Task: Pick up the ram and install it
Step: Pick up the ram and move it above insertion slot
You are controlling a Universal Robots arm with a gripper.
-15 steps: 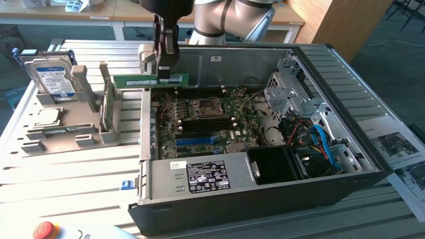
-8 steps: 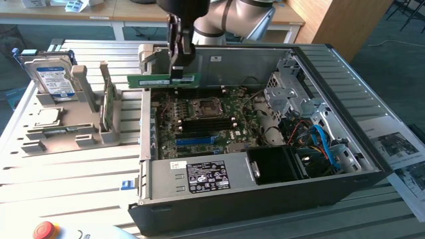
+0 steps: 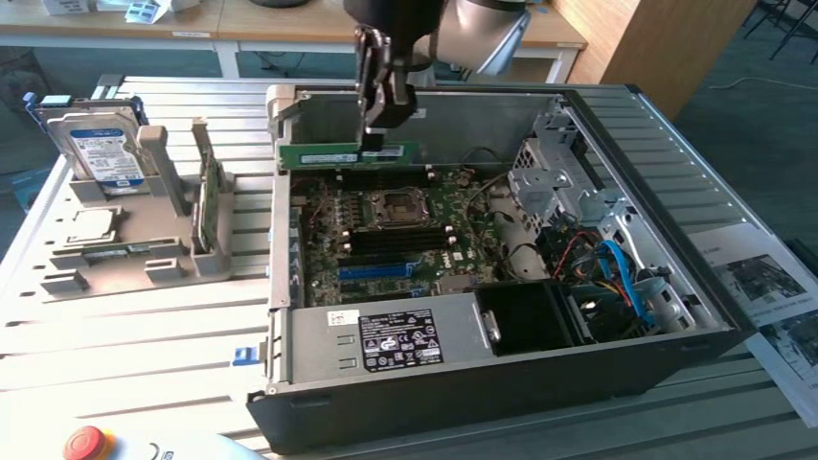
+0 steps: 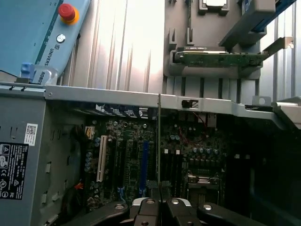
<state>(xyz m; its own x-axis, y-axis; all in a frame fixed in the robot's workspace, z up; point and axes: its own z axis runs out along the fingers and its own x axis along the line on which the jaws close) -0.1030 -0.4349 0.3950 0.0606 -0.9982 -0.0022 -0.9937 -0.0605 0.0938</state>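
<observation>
Green, long, narrow ram (image 3: 320,154)

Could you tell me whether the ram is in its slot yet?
Out: the ram hangs in the gripper, above the motherboard.

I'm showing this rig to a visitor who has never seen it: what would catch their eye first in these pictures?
The open computer case dominates the slatted table, its green motherboard laid bare. Over the board the end effector is shut on the ram, holding the green stick level. At the exterior view's left, a blue-labelled hard drive stands upright in a grey holder.
</observation>
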